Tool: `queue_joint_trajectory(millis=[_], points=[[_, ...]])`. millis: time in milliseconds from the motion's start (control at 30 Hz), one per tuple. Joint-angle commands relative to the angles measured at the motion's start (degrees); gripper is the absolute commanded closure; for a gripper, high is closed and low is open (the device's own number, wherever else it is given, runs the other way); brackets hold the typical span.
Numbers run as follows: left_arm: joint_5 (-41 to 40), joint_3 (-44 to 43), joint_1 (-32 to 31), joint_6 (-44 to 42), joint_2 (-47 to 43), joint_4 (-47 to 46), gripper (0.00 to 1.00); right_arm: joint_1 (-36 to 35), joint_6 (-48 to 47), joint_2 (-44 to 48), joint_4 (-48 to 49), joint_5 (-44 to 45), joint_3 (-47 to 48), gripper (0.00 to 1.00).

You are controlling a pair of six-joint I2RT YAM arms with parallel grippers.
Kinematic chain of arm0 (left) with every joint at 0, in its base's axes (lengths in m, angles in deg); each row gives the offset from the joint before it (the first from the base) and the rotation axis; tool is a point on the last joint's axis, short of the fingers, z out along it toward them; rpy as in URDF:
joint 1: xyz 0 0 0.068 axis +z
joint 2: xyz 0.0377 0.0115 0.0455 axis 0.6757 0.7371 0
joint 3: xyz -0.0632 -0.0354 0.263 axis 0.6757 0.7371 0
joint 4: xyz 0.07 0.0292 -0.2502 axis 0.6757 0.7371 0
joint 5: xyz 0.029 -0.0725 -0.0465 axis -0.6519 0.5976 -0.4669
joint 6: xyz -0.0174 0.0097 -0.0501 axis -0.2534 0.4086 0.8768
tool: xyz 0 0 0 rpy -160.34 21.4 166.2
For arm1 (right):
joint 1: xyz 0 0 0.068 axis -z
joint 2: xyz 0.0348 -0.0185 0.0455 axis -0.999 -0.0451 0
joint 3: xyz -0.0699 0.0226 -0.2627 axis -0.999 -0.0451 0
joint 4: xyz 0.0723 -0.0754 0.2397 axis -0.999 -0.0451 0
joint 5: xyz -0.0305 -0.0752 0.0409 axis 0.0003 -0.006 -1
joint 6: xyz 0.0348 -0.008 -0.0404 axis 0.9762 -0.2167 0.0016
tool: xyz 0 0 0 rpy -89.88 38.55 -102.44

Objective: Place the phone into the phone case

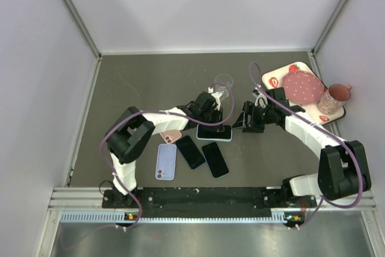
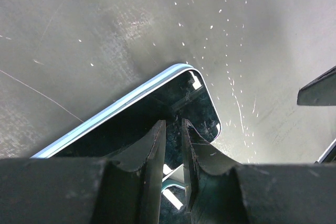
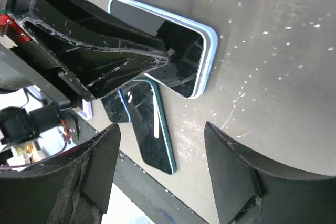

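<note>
A black-screened phone (image 1: 215, 132) lies face up on the table inside a light blue phone case (image 2: 131, 98); its screen (image 2: 197, 100) and the case rim (image 3: 207, 61) show in both wrist views. My left gripper (image 1: 211, 123) is slightly open, fingertips (image 2: 158, 129) a little apart and just over the phone's screen. It also shows in the right wrist view (image 3: 131, 51), lying over the phone (image 3: 181, 66). My right gripper (image 1: 242, 122) is open and empty, just right of the phone, its jaws wide (image 3: 163, 140) above bare table.
Two more black phones (image 1: 190, 151) (image 1: 215, 159), a lavender case (image 1: 166, 161) and a pink phone (image 1: 171, 136) lie near the front. A clear cup (image 1: 223, 82) stands behind the phone. A strawberry tray (image 1: 277, 78) with a pink plate (image 1: 302, 86) and a cup (image 1: 337, 97) is at the right.
</note>
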Motion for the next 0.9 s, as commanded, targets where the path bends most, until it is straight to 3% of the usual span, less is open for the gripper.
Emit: queue_joint_trajectory(millis=[0,867], points=[[-3.0,3.8,-0.2,-2.1,2.1,8.6,0.75,0.1,1.5,-1.8,6.6,-6.7,-0.9,0.37],[-3.3,5.1,-0.2,-2.3,-0.2,9.5,0.74,-2.6,2.4,-21.7,15.4,-3.3,-2.3,0.66]])
